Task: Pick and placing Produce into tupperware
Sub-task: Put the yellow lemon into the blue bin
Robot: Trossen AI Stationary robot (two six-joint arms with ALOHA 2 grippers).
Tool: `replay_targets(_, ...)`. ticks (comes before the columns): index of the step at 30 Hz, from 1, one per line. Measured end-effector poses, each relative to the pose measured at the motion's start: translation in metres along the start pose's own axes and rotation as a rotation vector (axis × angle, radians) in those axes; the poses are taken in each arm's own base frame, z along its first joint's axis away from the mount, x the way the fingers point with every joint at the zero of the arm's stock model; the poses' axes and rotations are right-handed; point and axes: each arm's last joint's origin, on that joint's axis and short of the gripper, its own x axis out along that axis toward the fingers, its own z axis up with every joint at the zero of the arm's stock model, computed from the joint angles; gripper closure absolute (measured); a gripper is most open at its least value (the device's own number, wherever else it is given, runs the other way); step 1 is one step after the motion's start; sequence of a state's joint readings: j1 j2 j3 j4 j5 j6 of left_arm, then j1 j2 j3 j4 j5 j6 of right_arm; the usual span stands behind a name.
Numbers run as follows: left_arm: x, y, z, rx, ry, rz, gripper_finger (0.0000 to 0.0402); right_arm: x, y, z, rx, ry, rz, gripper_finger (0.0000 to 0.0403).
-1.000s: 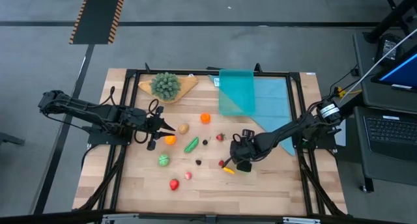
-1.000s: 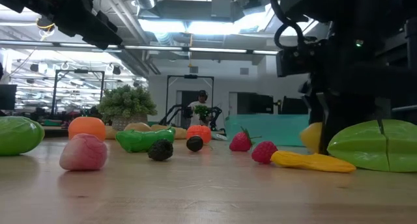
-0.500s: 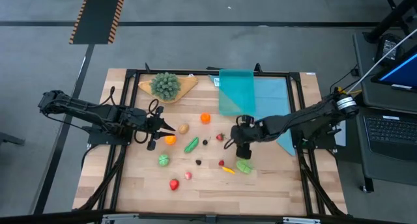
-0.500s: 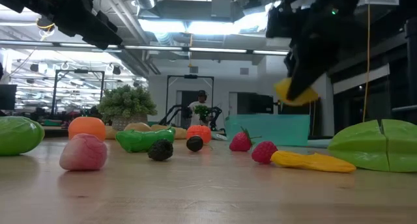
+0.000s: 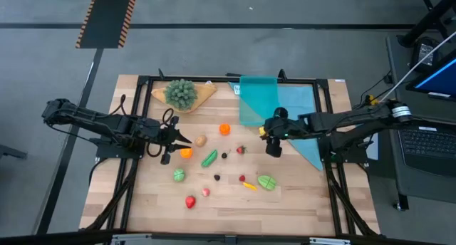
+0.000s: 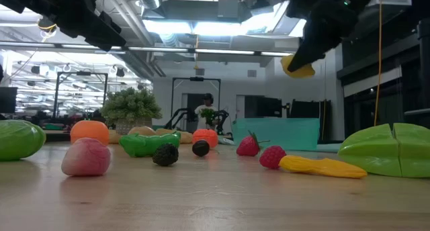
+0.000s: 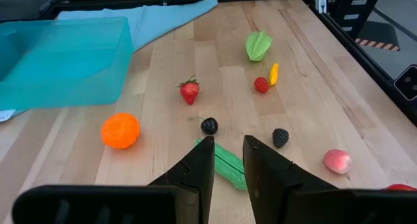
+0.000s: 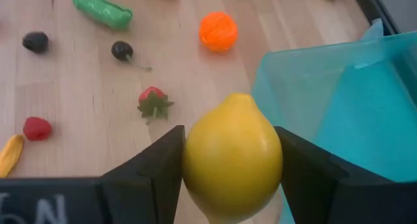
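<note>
The right pincer (image 8: 231, 185) grips a lemon (image 8: 232, 152) above the tabletop (image 5: 299, 202), at the tupperware's (image 5: 258, 102) five o'clock; released early, it could miss. The left pincer (image 7: 228, 160), nearly closed, holds nothing.

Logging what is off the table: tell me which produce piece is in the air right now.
The yellow lemon. It alone is lifted, clamped in the right gripper beside the teal tupperware; every other piece, like the strawberry, lies on the wooden table.
</note>
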State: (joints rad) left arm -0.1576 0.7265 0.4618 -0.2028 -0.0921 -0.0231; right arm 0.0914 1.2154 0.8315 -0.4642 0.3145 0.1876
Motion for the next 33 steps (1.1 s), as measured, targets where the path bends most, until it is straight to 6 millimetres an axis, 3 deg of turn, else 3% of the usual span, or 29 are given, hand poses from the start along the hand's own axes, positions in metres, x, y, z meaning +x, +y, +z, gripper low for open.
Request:
replay_targets(5,0.000,0.000,0.000,0.015,0.000,0.000,0.0328,-0.001,-0.005,-0.019,0.041,-0.148,0.024,0.0190)
replay_targets(18,0.004,0.008,0.001,0.057,-0.085,0.053,0.0328,-0.006,-0.010,-0.038,0.021,-0.494,0.055,0.0190)
replay_targets(23,0.009,0.016,-0.011,0.037,-0.093,0.099,0.0328,-0.004,-0.010,-0.043,0.025,-0.513,0.057,0.0192)
replay_targets(33,0.016,0.026,-0.036,0.065,-0.279,0.109,0.0328,-0.006,-0.010,-0.042,0.003,-0.657,0.052,0.0191)
